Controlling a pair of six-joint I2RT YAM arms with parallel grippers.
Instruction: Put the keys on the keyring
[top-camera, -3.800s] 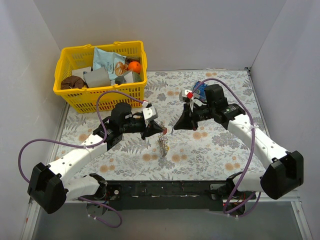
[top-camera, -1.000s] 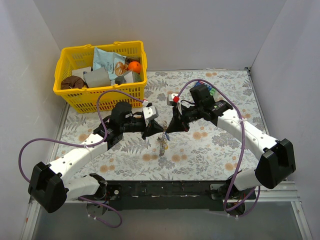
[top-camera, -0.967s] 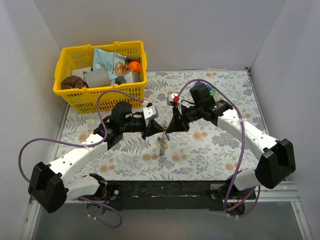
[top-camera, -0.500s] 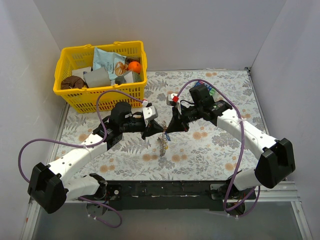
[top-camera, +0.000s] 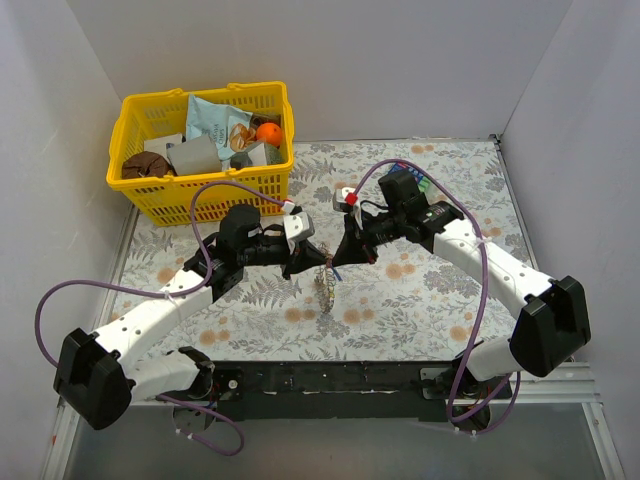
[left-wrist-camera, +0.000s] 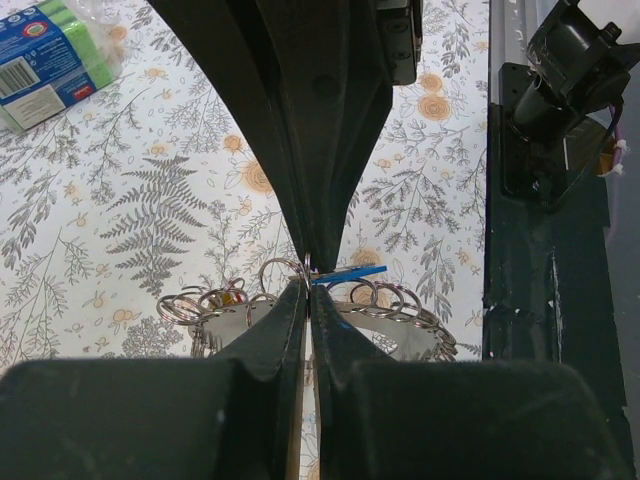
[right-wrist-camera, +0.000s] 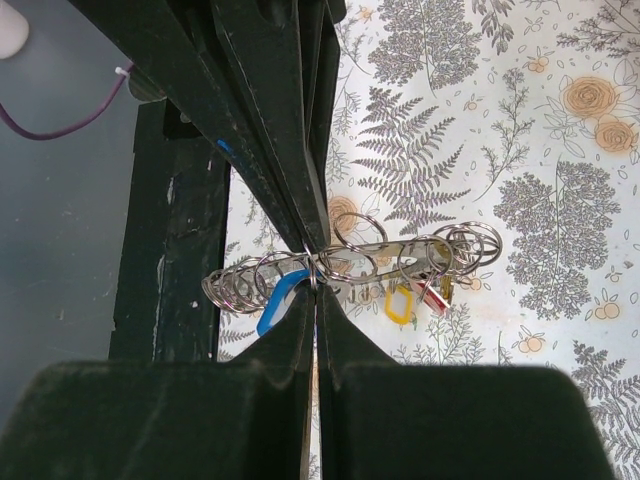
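Just below the meeting fingertips hangs the dull silvery coiled-wire keyring (right-wrist-camera: 385, 255), with its small blue, yellow and red plastic-headed keys (right-wrist-camera: 398, 300) bunched along it. The left gripper (left-wrist-camera: 308, 288) clamps its thin wire. The right gripper (right-wrist-camera: 314, 288) is clenched tip to tip against it, though I cannot tell whether it has a hold. Open flower-printed tablecloth (top-camera: 420, 300) spreads beneath, and a yellow plastic basket (top-camera: 160, 195) sits well behind the left gripper.

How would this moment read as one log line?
left gripper: shut on keyring | right gripper: shut, tips at keyring | keys: dangling from it

No text can be read; the print on the blue-green packet (left-wrist-camera: 45, 62) is too blurred
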